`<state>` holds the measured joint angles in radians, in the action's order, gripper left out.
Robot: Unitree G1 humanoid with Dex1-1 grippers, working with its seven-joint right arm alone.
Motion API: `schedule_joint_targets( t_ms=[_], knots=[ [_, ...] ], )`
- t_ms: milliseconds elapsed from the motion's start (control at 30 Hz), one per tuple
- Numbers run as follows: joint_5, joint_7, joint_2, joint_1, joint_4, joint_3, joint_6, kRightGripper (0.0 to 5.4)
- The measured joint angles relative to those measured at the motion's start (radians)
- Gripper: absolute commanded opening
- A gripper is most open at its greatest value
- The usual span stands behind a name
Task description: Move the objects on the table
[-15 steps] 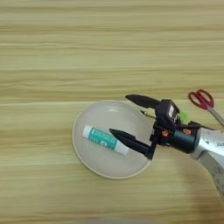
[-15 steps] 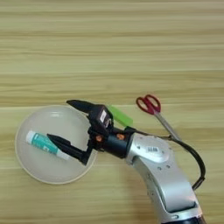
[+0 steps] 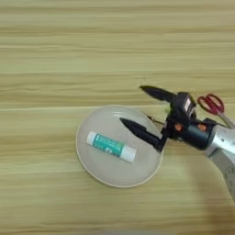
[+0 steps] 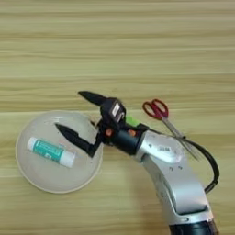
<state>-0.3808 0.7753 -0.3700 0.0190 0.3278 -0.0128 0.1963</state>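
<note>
Scanning from the left, we list first the bare table [image 3: 41, 55], light wood with grain stripes running across. Next comes a round beige plate [image 3: 98, 172], and lying in it a white tube with a teal label [image 3: 111, 146], its long axis slanting from upper left to lower right; it rests free, touched by nothing. Over the plate's right side we record the right gripper [image 3: 133, 106], its two black fingers spread wide apart and empty, one fingertip above the plate's inner right part, the other beyond the rim on the far side. Behind the fingers, tucked against the gripper's body, we note a small green block [image 4: 131, 121], only partly visible in the right eye view. Further right lie the red-handled scissors [image 4: 156, 110], handles toward the far side, silver blades running down and to the right and passing under the silver forearm [image 4: 172, 172]. Both task items thus lie on the wrist side of the gripper, to its right, while the fingers point left toward the plate. We judge that reaching either would call for drawing the hand back rightward and turning it; the scissors' long axis runs diagonally, so a grasp across the blades or handles seems likeliest.
</note>
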Motion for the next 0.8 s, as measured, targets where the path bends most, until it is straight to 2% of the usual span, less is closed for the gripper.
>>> schedule_joint_targets(
  t_ms=[67, 200, 333, 433, 600, 767, 800],
  knots=[
    [0.001, -0.082, 0.028, 0.055, -0.047, -0.052, -0.001, 5.37],
    [0.034, -0.223, 0.047, 0.143, -0.138, -0.144, -0.030, 5.37],
    [0.090, -0.334, 0.061, 0.191, -0.212, -0.193, -0.083, 5.37],
    [0.161, -0.433, 0.060, 0.236, -0.300, -0.226, -0.115, 5.37],
    [0.232, -0.509, 0.031, 0.266, -0.417, -0.244, -0.114, 5.37],
    [0.232, -0.503, -0.031, 0.280, -0.500, -0.284, -0.023, 5.37],
    [0.219, -0.474, -0.074, 0.282, -0.527, -0.307, 0.022, 5.37]
  ],
)
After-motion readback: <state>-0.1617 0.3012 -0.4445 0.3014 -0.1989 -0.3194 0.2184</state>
